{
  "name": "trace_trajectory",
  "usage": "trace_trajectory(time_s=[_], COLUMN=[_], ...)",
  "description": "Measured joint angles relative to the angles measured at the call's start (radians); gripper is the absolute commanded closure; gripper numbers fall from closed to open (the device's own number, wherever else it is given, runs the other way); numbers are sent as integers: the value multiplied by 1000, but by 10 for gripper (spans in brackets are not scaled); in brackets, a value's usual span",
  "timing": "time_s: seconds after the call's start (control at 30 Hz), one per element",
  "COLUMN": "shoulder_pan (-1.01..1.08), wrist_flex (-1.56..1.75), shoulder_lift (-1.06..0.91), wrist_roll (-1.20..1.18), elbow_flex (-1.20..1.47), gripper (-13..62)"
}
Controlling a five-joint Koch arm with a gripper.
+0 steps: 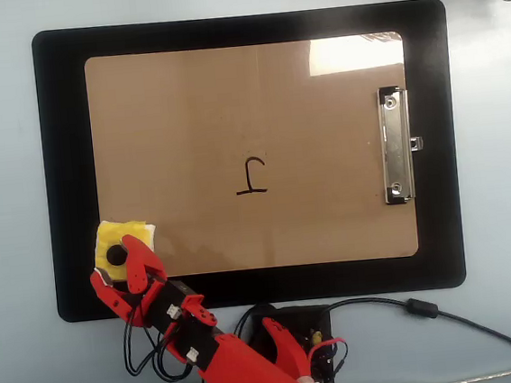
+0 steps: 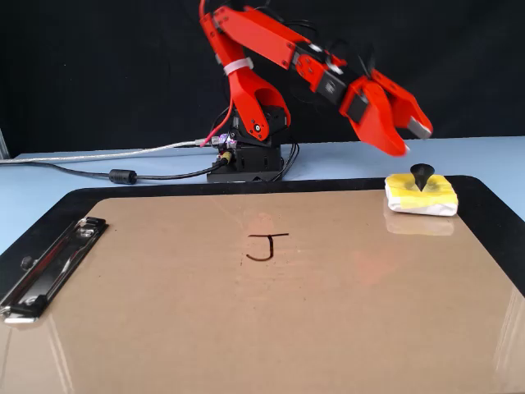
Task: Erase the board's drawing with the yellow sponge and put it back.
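Note:
The tan board [image 1: 195, 125] lies inside a black mat [image 1: 65, 173], also seen in the fixed view [image 2: 246, 328]. The drawing [image 1: 250, 176], a small black hooked mark, sits near the board's middle [image 2: 267, 245]. The yellow sponge [image 1: 125, 230] with its black knob [image 2: 421, 173] rests on the board's lower left corner in the overhead view, at the far right corner in the fixed view [image 2: 421, 197]. My red gripper [image 2: 410, 139] is open and hovers just above the sponge's knob, apart from it. In the overhead view the gripper [image 1: 115, 265] partly covers the sponge.
The silver clip [image 1: 394, 146] is at the board's right short edge in the overhead view, near left in the fixed view [image 2: 49, 267]. The arm's base [image 2: 250, 160] and cables [image 1: 449, 318] lie beyond the mat's edge.

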State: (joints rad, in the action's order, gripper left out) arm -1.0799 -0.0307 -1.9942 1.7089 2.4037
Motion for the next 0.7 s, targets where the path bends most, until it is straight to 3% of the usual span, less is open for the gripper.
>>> trace_trajectory(time_s=[0.47,0.7], shoulder_pan=[-3,-2], wrist_flex=[129,169], shoulder_lift=[255,272], wrist_roll=[-41,-44], elbow_flex=[2,0], gripper=[160,182])
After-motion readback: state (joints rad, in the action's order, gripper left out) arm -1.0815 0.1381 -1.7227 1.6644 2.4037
